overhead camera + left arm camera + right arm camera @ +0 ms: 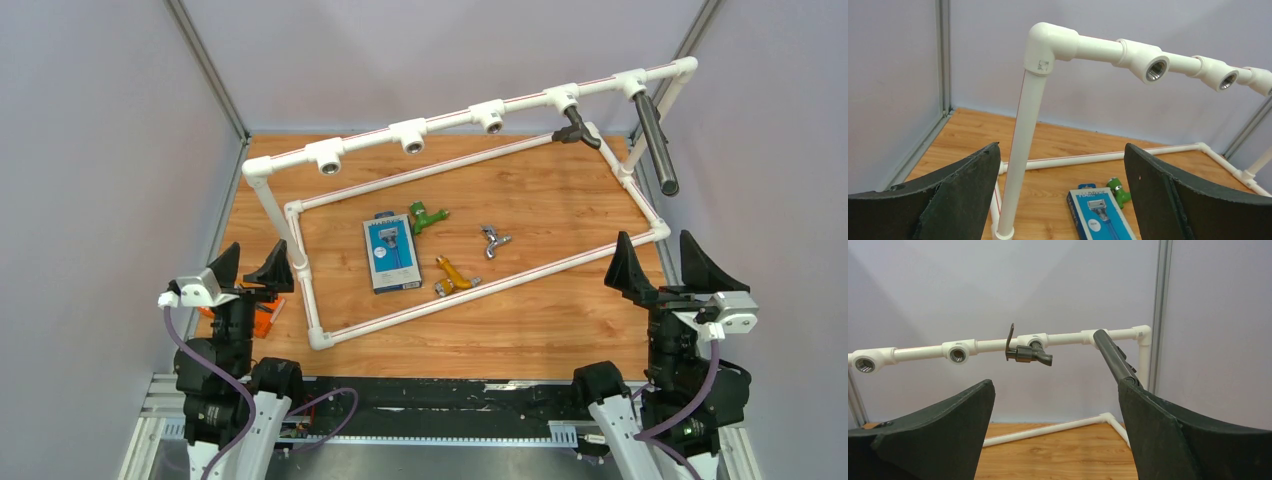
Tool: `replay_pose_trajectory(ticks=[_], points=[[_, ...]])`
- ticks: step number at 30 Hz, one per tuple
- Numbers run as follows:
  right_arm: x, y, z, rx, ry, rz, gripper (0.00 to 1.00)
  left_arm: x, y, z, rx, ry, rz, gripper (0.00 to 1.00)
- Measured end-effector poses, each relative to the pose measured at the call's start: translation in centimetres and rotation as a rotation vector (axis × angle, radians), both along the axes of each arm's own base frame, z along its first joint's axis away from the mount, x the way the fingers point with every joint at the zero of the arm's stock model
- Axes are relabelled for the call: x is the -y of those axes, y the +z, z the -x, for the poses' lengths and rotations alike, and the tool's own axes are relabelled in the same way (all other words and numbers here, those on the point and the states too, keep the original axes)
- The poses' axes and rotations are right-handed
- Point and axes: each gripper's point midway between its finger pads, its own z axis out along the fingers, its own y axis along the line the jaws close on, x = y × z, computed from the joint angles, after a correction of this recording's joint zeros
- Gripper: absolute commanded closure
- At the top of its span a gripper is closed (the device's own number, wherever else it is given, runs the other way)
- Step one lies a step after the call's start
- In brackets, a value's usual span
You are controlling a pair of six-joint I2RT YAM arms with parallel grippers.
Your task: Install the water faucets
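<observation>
**While 3 taps lie loose inside the frame, both grippers hang spread at the near edge**

Because neither gripper holds anything, the coming move turns on reach, and every faucet lies forward and inward of both arms, on the table (560, 320) inside the base rectangle of the white pipe frame (440, 122).

The green faucet (427, 216) sits just beside the far right corner of the razor pack (391, 252), closer to the left gripper (254, 262). The chrome faucet (494, 240) lies right of centre, closer to the right gripper (657, 258). The yellow-orange faucet (455, 277) is nearest the near rail, about midway between the 2 arms. It lies on a slant, its silver threaded end pointing toward the near left.

Both arms are folded back over their bases, fingers aimed away from the robot and raised above the near rail. Each gripper's jaws stand wide apart with nothing between them.

On the top rail, 3 open sockets (413, 140) face the robot along the left and middle. To their right a black tap (578, 130) is fitted, and a long dark bar (655, 140) hangs from the last fitting.

My judgement is that no loose tap has been started. A sensible first move is a descent over the nearest tap, with the fingers across its body.
</observation>
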Motion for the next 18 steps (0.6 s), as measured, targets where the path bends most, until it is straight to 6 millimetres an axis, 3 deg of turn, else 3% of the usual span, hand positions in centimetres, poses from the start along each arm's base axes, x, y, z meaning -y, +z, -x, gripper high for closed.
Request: replay_pose_trajectory(ticks=[6, 9, 13, 18], points=[[-0.5, -0.1, -0.2, -0.009, 0.034, -0.015, 0.00, 0.1, -0.6, -0.3, -0.017, -0.007, 0.021, 0.00], [-1.6, -1.0, -1.6, -0.061, 0.082, -0.015, 0.00, 0.1, -1.0, -0.4, -0.028, -0.006, 0.039, 0.00], [-3.8, -3.6, -4.5, -0.201, 0.165, -0.011, 0.00, -0.1, -1.7, -0.6, -0.058, 0.003, 0.088, 0.00], [-7.1, -8.4, -8.0, -0.418, 0.293, -0.003, 0.00, -0.2, -3.4, -1.0, -0.117, 0.008, 0.149, 0.00]])
